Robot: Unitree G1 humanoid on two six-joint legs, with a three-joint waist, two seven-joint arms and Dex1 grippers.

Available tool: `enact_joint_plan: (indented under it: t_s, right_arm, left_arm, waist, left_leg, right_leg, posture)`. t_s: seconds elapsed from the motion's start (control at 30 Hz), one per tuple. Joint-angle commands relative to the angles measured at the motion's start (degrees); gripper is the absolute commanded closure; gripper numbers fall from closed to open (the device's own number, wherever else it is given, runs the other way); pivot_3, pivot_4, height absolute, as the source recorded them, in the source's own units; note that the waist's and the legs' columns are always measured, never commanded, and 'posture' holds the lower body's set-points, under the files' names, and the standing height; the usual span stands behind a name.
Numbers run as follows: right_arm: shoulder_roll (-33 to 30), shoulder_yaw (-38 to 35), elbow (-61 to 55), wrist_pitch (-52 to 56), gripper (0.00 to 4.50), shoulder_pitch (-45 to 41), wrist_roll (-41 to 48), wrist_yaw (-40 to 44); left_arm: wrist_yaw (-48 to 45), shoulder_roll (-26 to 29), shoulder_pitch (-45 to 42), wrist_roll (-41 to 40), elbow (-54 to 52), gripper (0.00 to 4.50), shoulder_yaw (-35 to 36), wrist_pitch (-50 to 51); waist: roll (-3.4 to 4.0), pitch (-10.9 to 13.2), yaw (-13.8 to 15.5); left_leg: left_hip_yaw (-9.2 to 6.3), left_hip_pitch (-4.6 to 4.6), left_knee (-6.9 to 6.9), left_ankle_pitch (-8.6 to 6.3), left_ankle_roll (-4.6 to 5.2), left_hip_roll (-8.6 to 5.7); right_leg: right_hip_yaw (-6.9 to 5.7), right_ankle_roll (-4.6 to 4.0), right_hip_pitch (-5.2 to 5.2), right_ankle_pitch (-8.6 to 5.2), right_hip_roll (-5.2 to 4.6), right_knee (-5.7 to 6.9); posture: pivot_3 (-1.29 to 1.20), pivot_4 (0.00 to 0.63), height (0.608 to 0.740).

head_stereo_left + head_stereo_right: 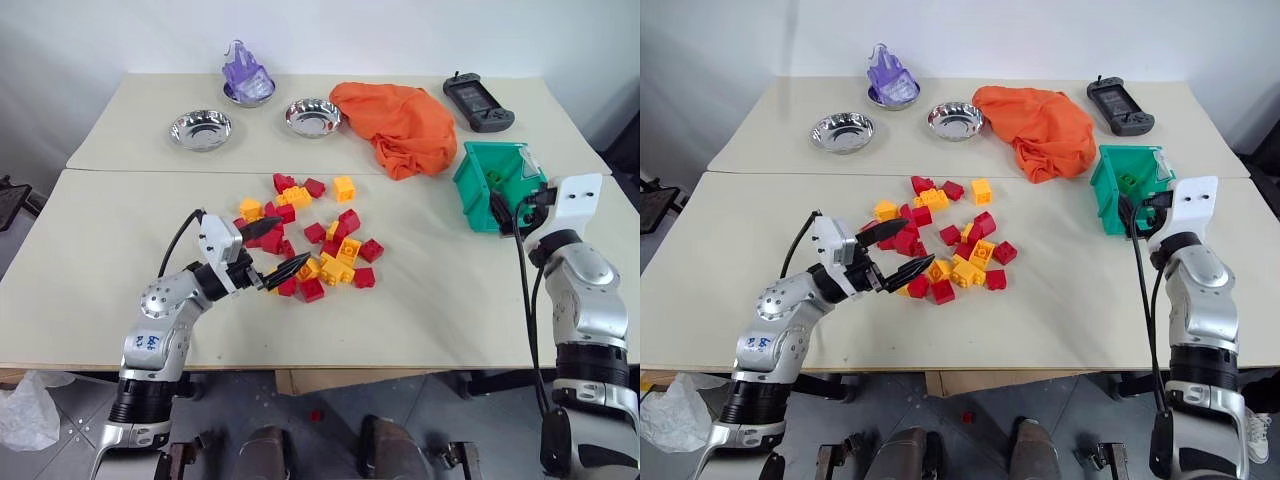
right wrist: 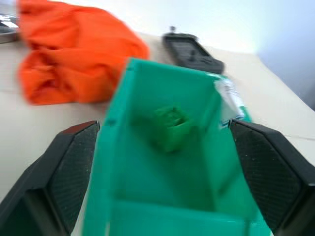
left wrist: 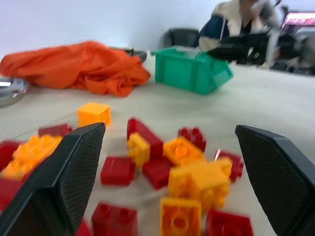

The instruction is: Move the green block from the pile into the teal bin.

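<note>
The green block (image 2: pixel 170 125) is inside the teal bin (image 1: pixel 478 188), which stands at the table's right side. My right gripper (image 1: pixel 516 202) is at the bin's cut-away front, open, with one finger (image 2: pixel 69 162) on each side of the bin's mouth and nothing held. The pile (image 1: pixel 315 240) of red and yellow bricks lies at the table's middle. My left gripper (image 1: pixel 292 243) hovers open at the pile's left edge, its fingers (image 3: pixel 74 167) empty and pointing across the bricks toward the bin (image 3: pixel 192 71).
An orange cloth (image 1: pixel 400 120) lies bunched just left of and behind the bin. Three steel bowls (image 1: pixel 201 130) (image 1: pixel 313 117), a purple object (image 1: pixel 246 75) and a black handheld console (image 1: pixel 478 103) sit along the far side. A person (image 3: pixel 231 19) is off the table's right side.
</note>
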Motion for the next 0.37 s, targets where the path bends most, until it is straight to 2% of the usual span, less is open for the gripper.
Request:
enact_joint_plan:
  t_s: [0.03,0.13,0.23,0.37]
  right_arm:
    - [-2.09,-0.21,-11.73,-5.86,0.05,9.93,6.64,14.18]
    - [-2.32,-1.43,-19.04,-6.43,0.05,19.61,12.48,22.03]
    - [-4.75,-1.57,-23.57,-6.97,0.05,28.94,12.96,28.05]
    - [-5.4,-3.73,-25.64,-6.07,0.05,34.23,14.69,29.34]
  left_arm:
    - [-0.68,3.44,3.28,2.05,0.64,0.0,2.55,-2.89]
    - [0.02,5.6,5.64,2.28,1.69,0.0,4.65,-3.4]
    - [0.76,7.05,7.65,2.05,2.22,0.0,7.45,-3.85]
    - [2.38,7.53,9.77,0.61,1.5,0.0,10.77,-2.49]
  waist:
    - [0.0,0.0,0.1]
    - [0.0,0.0,0.08]
    - [0.0,0.0,0.17]
    - [-0.01,0.0,0.11]
  left_leg:
    - [0.01,0.03,-0.06,0.0,0.0,0.0]
    - [0.02,0.02,-0.08,-0.01,0.0,0.0]
    - [0.03,0.07,0.0,-0.01,0.0,0.0]
    - [0.01,0.12,0.01,-0.01,0.0,0.03]
  right_leg:
    - [-0.01,0.0,0.0,0.0,0.01,-0.02]
    - [-0.03,0.0,0.01,0.0,0.01,-0.07]
    - [0.01,0.04,0.09,0.02,0.01,-0.06]
    - [0.01,0.02,0.09,0.02,0.01,-0.01]
  posture:
    - [0.0,0.15,0.74]
    - [0.0,0.15,0.74]
    - [0.0,0.15,0.74]
    - [0.0,0.15,0.74]
